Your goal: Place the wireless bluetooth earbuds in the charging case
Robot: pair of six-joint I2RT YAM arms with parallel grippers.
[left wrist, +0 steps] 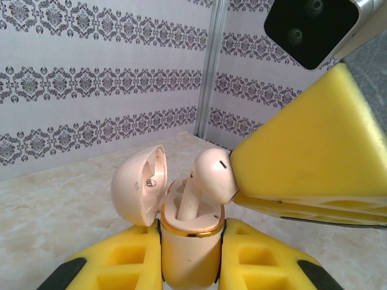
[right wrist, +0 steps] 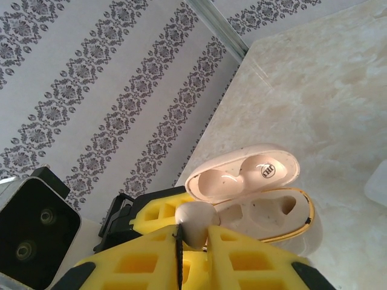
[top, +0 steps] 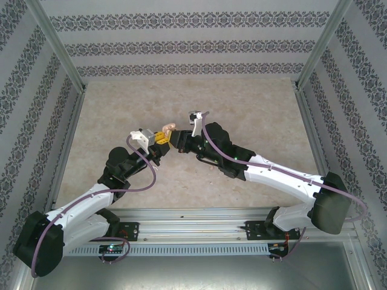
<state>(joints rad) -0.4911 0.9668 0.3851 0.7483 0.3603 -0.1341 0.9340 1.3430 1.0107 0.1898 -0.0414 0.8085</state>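
Above the table [top: 121, 109], the charging case [left wrist: 188, 257] is clamped upright, lid open, by the left gripper [left wrist: 190, 234]. One earbud [left wrist: 208, 175] is pinched in the right gripper [right wrist: 192, 234], with its stem set partly into the case.

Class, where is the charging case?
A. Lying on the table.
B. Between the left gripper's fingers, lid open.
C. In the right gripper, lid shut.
B: the charging case stands clamped in the left gripper, lid tipped back, while the right gripper holds an earbud at its opening.
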